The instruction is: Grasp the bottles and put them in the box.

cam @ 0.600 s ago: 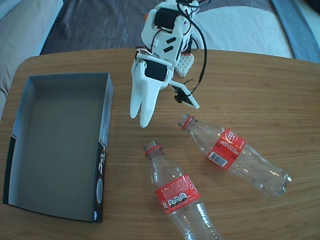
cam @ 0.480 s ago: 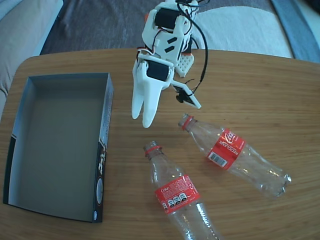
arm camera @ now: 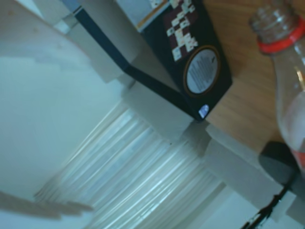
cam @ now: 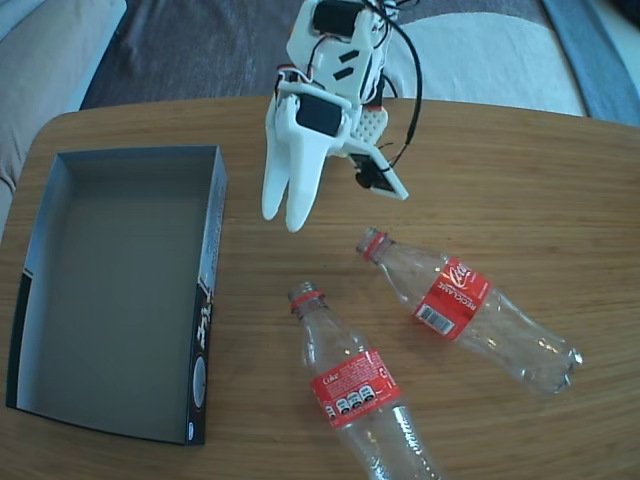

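Fixed view: claw (cam: 280,217) hangs above the table (cam: 520,170), fingers nearly together, holding nothing. Box (cam: 215,215) sits empty just to its left. 2 bottles lie below and to its right: near bottle (cam: 350,385) with neck closest to the tips, far bottle (cam: 460,298) further right. Likely step: approach the near bottle. Best to spread the fingers first, then come down across the body beside the label, not the neck. Since 0.6 s ago, claw has lifted slightly; bottles unmoved.
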Robot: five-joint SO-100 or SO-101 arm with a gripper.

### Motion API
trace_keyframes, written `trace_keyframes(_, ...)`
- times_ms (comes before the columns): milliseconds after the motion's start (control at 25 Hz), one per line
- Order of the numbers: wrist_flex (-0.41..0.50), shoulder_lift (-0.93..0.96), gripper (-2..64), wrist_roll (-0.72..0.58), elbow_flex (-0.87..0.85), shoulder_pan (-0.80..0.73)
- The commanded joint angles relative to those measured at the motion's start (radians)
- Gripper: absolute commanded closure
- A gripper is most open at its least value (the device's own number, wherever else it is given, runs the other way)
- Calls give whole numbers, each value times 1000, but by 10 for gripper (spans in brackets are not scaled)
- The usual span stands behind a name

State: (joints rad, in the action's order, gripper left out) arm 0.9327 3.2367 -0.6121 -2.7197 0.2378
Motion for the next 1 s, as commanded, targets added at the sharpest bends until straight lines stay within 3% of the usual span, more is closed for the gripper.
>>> trace_keyframes(0, 94, 3, 266, 0, 117, -2)
trace_keyframes(160, 222, 3, 266, -5, 199, -2)
trace_keyframes(280, 270, 3, 266, -5, 222, -2)
trace_keyframes(960, 261, 6, 267, 6, 166, -2)
